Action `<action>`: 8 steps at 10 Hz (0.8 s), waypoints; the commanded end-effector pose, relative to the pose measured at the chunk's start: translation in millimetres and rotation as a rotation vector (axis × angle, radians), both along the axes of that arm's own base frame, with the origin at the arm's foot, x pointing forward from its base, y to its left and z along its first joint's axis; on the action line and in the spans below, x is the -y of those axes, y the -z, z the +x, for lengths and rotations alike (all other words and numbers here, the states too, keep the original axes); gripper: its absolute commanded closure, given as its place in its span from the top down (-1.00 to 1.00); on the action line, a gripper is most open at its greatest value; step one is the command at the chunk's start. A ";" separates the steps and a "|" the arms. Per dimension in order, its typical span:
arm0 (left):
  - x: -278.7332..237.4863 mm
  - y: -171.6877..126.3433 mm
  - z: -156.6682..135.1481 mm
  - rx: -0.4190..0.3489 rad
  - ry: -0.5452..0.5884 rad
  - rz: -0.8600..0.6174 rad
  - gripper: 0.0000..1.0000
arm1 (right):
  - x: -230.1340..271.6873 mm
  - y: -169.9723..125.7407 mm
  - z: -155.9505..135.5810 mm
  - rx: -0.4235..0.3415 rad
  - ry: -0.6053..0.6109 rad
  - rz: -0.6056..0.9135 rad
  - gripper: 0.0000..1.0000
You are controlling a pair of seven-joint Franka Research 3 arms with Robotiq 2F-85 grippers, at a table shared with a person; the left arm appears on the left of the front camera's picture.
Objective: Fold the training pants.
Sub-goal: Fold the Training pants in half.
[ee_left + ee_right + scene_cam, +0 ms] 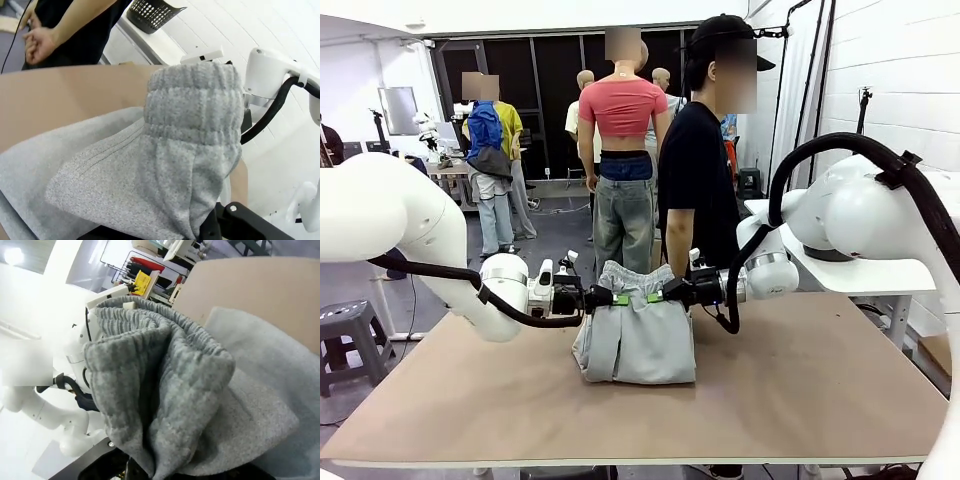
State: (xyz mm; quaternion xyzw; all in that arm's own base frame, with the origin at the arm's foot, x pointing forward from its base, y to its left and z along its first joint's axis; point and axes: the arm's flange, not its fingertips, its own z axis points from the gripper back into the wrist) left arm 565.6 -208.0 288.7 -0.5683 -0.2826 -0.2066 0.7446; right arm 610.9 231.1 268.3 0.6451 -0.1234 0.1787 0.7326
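Both grippers — left gripper (605, 297), right gripper (665, 295) — clamp the training pants (635, 335) at the waistband. It hangs between them (crosswise), the rest bunched on the table (800, 400) below.

Big brown table (800, 400), a person in black (698, 190) at the far side, black mesh basket (152, 12), grey stool (345, 335) off left.

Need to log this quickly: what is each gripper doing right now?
Left gripper: shut on the training pants at the waistband.
Right gripper: shut on the training pants at the waistband.
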 end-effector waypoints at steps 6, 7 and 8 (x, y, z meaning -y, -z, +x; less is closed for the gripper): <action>-24.4 27.3 18.7 -0.210 -0.028 0.078 -1.00 | 19.3 25.4 26.4 -0.141 0.063 -0.049 -1.00; -24.8 32.9 20.9 -0.208 -0.026 0.080 -1.00 | 20.8 27.6 27.8 -0.144 0.068 -0.058 -1.00; -26.4 37.5 22.9 -0.226 -0.038 0.099 -1.00 | 21.9 31.1 30.7 -0.156 0.080 -0.064 -1.00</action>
